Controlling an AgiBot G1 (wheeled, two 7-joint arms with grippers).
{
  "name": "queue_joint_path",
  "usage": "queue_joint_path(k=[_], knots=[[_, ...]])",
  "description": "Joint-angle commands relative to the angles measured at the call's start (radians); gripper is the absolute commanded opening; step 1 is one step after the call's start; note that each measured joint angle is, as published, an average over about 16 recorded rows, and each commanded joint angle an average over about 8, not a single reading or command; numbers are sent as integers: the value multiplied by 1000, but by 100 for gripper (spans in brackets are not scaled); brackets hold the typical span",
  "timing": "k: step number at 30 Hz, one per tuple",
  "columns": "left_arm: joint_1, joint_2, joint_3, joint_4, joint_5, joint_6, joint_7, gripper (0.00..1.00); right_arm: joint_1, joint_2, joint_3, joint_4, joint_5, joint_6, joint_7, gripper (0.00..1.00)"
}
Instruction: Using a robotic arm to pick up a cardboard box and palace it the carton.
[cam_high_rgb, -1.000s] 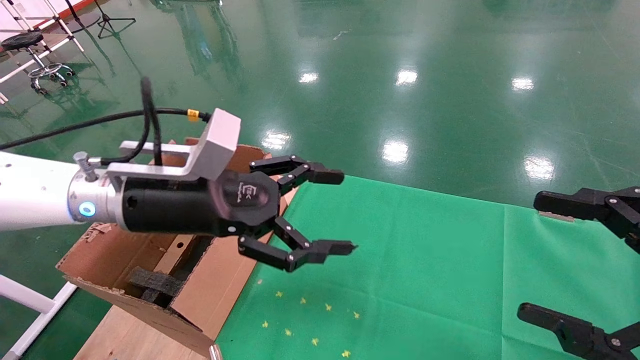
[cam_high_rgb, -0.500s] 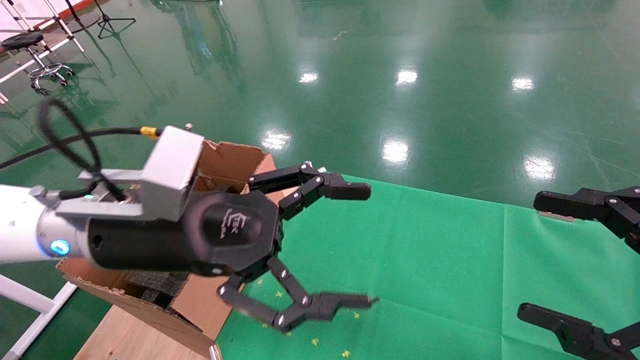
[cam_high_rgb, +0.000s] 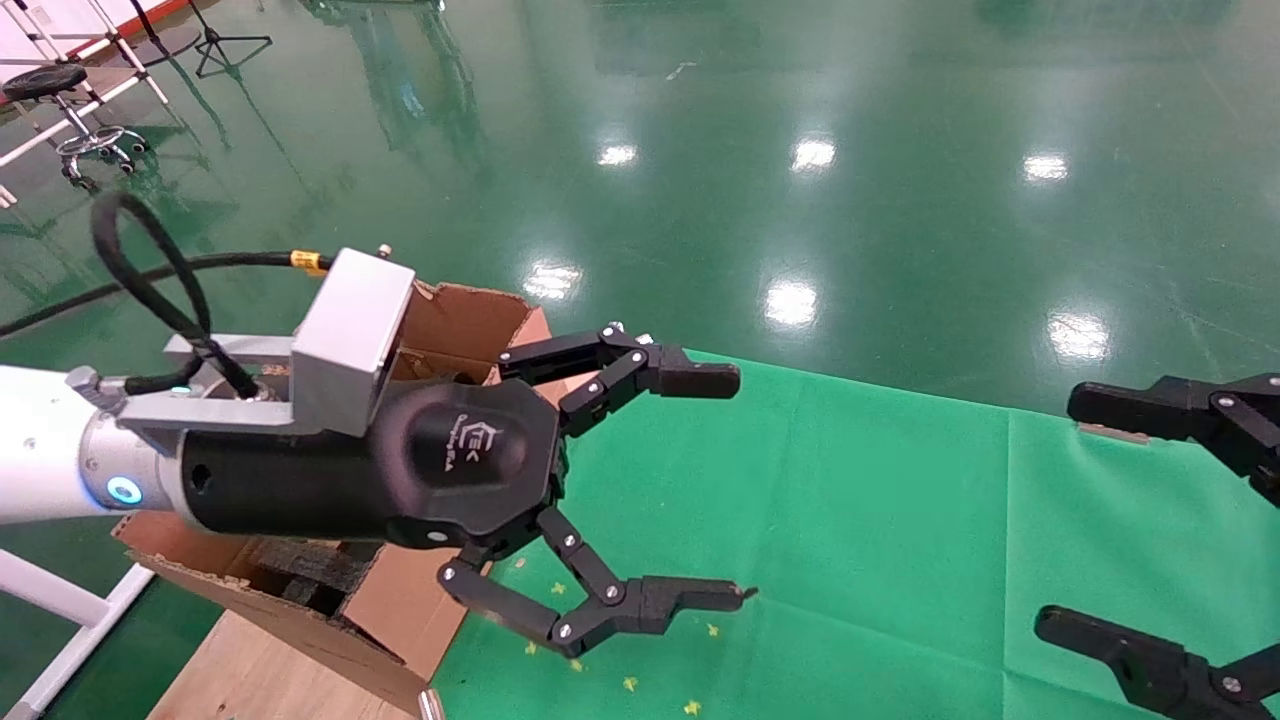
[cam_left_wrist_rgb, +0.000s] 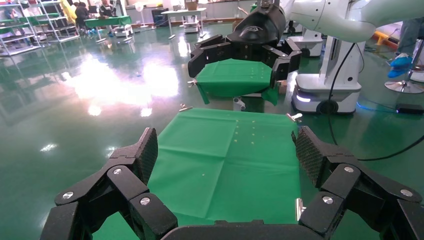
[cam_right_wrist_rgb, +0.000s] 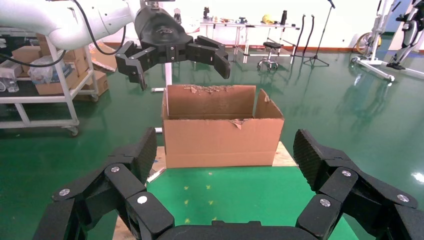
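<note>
Since a second ago the left gripper (cam_high_rgb: 735, 487) has swung out from over the carton (cam_high_rgb: 440, 330) toward the green cloth (cam_high_rgb: 850, 520), dropped lower in the head view and spread its fingers wider; over the last half second it has hardly shifted at all. It now hangs in the air beside the carton's near corner, above the edge of the cloth, with its jaws wide apart and nothing between them. The white robotic arm (cam_high_rgb: 40, 450) behind it reaches in from the robot's left, its black cable (cam_high_rgb: 150, 280) looping up over the silver wrist. The carton stands at the left end of the cloth on a wooden board (cam_high_rgb: 250, 680), its top open and its flaps ragged, with black foam (cam_high_rgb: 315, 560) showing inside under the gripper body. From the right wrist view the carton (cam_right_wrist_rgb: 220, 132) appears upright beyond the cloth, with the left gripper (cam_right_wrist_rgb: 180, 67) hovering over its upper edge. The right gripper (cam_high_rgb: 1060, 515) sits at the right edge of the head view above the cloth, its fingers also wide apart and empty, unchanged from before. The small cardboard box cannot be seen in any view; only small yellow specks (cam_high_rgb: 630, 684) lie scattered on the cloth. The glossy green floor (cam_high_rgb: 800, 150) lies beyond.
</note>
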Motion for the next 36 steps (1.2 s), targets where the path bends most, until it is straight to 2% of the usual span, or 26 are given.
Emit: queue_joint_path(k=[1, 36], knots=[[-3, 0, 2, 2, 3, 0, -1, 100, 0, 0, 0, 0, 0, 0, 0, 100], [-14, -1, 12, 12, 13, -2, -4, 100, 0, 0, 0, 0, 0, 0, 0, 100]])
